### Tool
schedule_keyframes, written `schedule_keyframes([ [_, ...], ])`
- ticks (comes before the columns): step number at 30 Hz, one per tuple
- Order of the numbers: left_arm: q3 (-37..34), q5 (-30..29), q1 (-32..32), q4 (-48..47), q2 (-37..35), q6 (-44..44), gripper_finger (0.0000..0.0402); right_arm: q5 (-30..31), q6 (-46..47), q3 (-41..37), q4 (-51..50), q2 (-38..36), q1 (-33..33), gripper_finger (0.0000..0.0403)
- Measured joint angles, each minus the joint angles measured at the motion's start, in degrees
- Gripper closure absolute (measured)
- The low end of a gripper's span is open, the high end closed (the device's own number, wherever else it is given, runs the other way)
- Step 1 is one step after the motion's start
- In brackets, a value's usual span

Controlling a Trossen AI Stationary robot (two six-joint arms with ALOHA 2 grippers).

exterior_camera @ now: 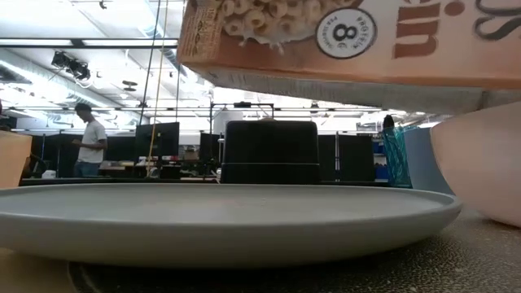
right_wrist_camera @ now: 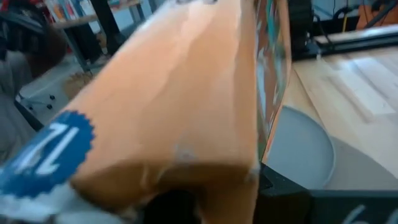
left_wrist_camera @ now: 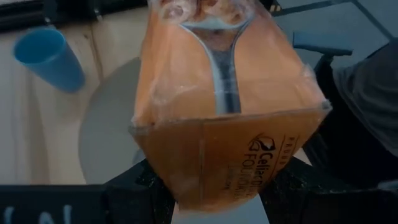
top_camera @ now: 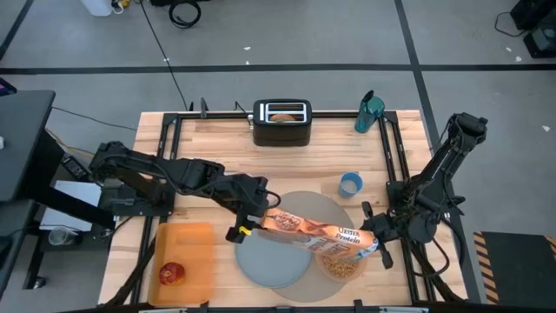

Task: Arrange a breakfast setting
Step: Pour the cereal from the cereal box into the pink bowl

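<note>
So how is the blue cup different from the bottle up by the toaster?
The blue cup is short, light blue and open at the top; the teal bottle is taller, darker green-blue and has a lid. The cup stands near the middle of the table, right beside the grey mat; the bottle stands at the far edge, to the right of the black toaster. Both stand on the wooden table, and no gripper touches either.

Grey-blue plate point(top_camera: 269, 259) is set on the large round grey mat point(top_camera: 306, 209), with the pink bowl point(top_camera: 340, 265) of brown cereal point(top_camera: 339, 269) just beside it on the mat's edge. Teal tumbler point(top_camera: 350, 184) stands upright at the table's far edge. Bagel point(top_camera: 282, 116) is seen in the toaster slot; red fruit point(top_camera: 171, 274) lies on the orange tray.
</note>
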Motion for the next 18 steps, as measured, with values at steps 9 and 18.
schedule_keyframes([
  [9,-0.5,-3.33,-1.81,-7.14,0.88,-2.41,0.0209,-1.37,-1.48,0.0,2.85,0.0,-2.34,0.0349],
  [18,-0.56,-8.74,-3.94,-13.2,0.69,-3.77,0.0174,-7.43,-2.39,0.0,4.54,-0.02,-7.35,0.0349],
])
